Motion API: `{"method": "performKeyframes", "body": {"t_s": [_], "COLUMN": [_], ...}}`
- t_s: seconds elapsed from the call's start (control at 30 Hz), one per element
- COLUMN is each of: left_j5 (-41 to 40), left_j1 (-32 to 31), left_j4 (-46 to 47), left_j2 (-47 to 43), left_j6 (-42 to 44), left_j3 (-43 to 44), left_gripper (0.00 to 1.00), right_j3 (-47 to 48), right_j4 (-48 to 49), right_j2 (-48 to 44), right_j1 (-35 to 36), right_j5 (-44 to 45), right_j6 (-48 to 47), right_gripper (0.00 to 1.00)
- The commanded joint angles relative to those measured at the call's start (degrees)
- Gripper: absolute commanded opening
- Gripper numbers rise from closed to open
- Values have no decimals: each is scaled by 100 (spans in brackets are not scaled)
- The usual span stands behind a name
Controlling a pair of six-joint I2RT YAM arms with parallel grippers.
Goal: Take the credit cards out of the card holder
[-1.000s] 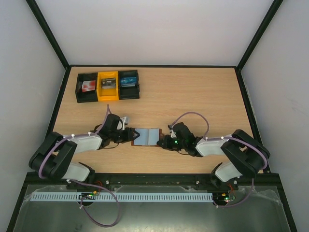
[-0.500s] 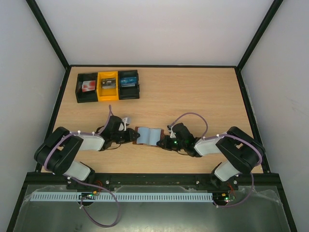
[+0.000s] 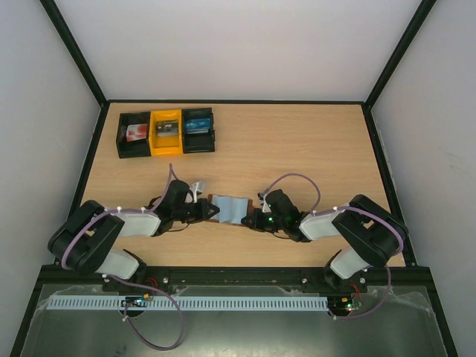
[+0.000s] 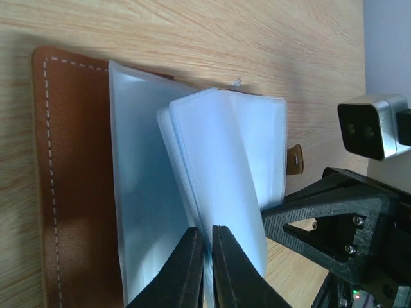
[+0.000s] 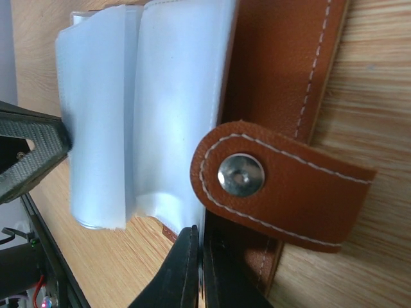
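Observation:
The card holder (image 3: pixel 230 209) lies open on the table between my two grippers. Its brown leather cover (image 4: pixel 70 179) carries pale grey-blue sleeves (image 4: pixel 225 167) that stand up in a fan. My left gripper (image 3: pixel 210 211) (image 4: pixel 207 230) is shut on the edge of one upright sleeve. My right gripper (image 3: pixel 251 218) (image 5: pixel 200 230) is shut on the holder's other edge, where sleeve meets leather (image 5: pixel 276 77), just below the snap tab (image 5: pixel 270 186). The credit cards are hidden; no card shows inside the sleeves.
Three small bins stand in a row at the back left: a black one (image 3: pixel 134 134), a yellow one (image 3: pixel 166 132) and another black one (image 3: pixel 198 128), each with something inside. Black frame rails border the table.
My left gripper has slid right onto the holder and shut on a sleeve. The right gripper shut on the opposite edge. The sleeves now bunch up between them.

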Motion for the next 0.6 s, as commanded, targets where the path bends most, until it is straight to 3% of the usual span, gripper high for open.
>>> {"method": "performKeyframes", "body": {"t_s": [0.0, 0.3, 0.57], "left_j5": [-344, -1189, -2019], "left_j1": [-33, -36, -37], "left_j4": [-523, -1685, -2649], "left_j2": [-403, -1305, -2151], "left_j6": [159, 394, 763], "left_j3": [15, 106, 405], "left_gripper": [9, 24, 63], "right_j3": [-21, 229, 549], "right_j4": [-254, -1035, -1862], "right_j2": [-63, -545, -1315], "right_j1": [15, 20, 16], "right_j5": [197, 618, 1010], "right_j6": [-141, -436, -574], "right_gripper": [5, 10, 25]}}
